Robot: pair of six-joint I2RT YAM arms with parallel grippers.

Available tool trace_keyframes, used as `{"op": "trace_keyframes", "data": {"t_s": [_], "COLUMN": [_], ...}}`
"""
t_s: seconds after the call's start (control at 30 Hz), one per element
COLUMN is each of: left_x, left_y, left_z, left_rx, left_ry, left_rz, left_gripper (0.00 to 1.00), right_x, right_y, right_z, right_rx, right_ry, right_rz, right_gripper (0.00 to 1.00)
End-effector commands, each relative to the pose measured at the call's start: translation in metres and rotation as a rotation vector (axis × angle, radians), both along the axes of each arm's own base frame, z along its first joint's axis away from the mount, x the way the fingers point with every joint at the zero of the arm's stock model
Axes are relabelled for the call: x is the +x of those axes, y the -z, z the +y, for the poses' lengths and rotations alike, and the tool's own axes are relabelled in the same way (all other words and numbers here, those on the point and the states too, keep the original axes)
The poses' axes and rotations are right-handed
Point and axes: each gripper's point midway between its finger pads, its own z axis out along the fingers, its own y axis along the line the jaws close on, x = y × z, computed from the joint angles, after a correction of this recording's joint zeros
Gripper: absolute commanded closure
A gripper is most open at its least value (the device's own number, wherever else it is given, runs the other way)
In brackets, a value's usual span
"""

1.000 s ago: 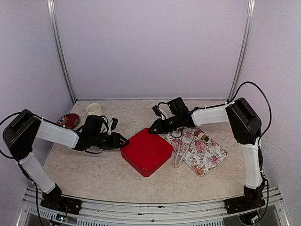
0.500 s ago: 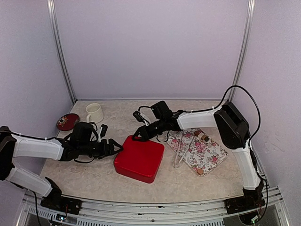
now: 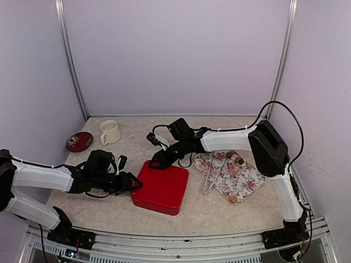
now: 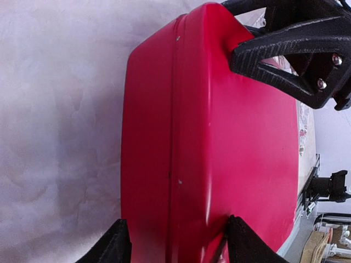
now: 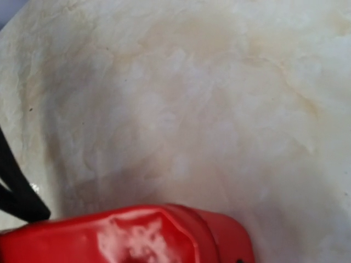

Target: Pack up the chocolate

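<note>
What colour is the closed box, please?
Glossy red; the box shows best in the left wrist view.

Cannot see inside the red box, lid shut. Lose the fingertips of the left gripper at the bottom edge of its wrist view — clamping the box or straddling its rim, cannot tell. Get only a blurred red corner in the right wrist view, fingers of the right gripper out of frame. Cannot identify two brownish bits on the floral tray — too small.
</note>
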Motion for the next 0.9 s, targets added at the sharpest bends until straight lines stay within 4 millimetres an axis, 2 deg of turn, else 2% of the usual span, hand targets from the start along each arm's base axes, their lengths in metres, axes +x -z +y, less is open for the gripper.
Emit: {"op": "trace_keyframes", "data": {"t_s": [0.0, 0.13, 0.2, 0.3, 0.37, 0.43, 0.53, 0.6, 0.63, 0.73, 0.87], "left_x": [-0.028, -0.037, -0.036, -0.034, -0.034, -0.033, -0.033, -0.032, -0.032, -0.031, -0.032], "left_y": [0.025, 0.027, 0.027, 0.023, 0.022, 0.023, 0.022, 0.021, 0.021, 0.020, 0.018], "left_z": [0.017, 0.020, 0.024, 0.025, 0.025, 0.026, 0.024, 0.024, 0.023, 0.021, 0.018], "left_rx": [0.088, 0.066, 0.072, 0.064, 0.065, 0.070, 0.064, 0.061, 0.059, 0.053, 0.040], "left_ry": [-0.020, -0.035, -0.056, -0.071, -0.074, -0.077, -0.073, -0.075, -0.074, -0.072, -0.059], "left_rz": [0.095, 0.116, 0.114, 0.105, 0.101, 0.101, 0.097, 0.092, 0.090, 0.086, 0.084], "left_gripper": [0.47, 0.59, 0.59, 0.59, 0.58, 0.57, 0.55, 0.54, 0.54, 0.54, 0.53], "right_x": [-0.026, -0.030, -0.029, -0.022, -0.021, -0.023, -0.030, -0.039, -0.047, -0.071, -0.120], "right_y": [0.049, 0.049, 0.037, -0.001, -0.037, -0.071, -0.099, -0.102, -0.090, -0.071, -0.049], "right_z": [0.002, 0.013, 0.015, 0.008, -0.002, -0.017, -0.049, -0.073, -0.089, -0.122, -0.140], "right_rx": [-0.129, -0.133, -0.122, -0.075, -0.016, 0.036, 0.057, 0.062, 0.034, -0.027, -0.074], "right_ry": [-0.046, -0.068, -0.059, -0.009, 0.024, 0.056, 0.125, 0.166, 0.189, 0.213, 0.158], "right_rz": [0.037, 0.020, 0.010, 0.000, 0.008, 0.019, 0.027, 0.055, 0.086, 0.112, 0.138], "right_gripper": [0.52, 0.47, 0.44, 0.34, 0.31, 0.28, 0.28, 0.30, 0.31, 0.40, 0.55]}}
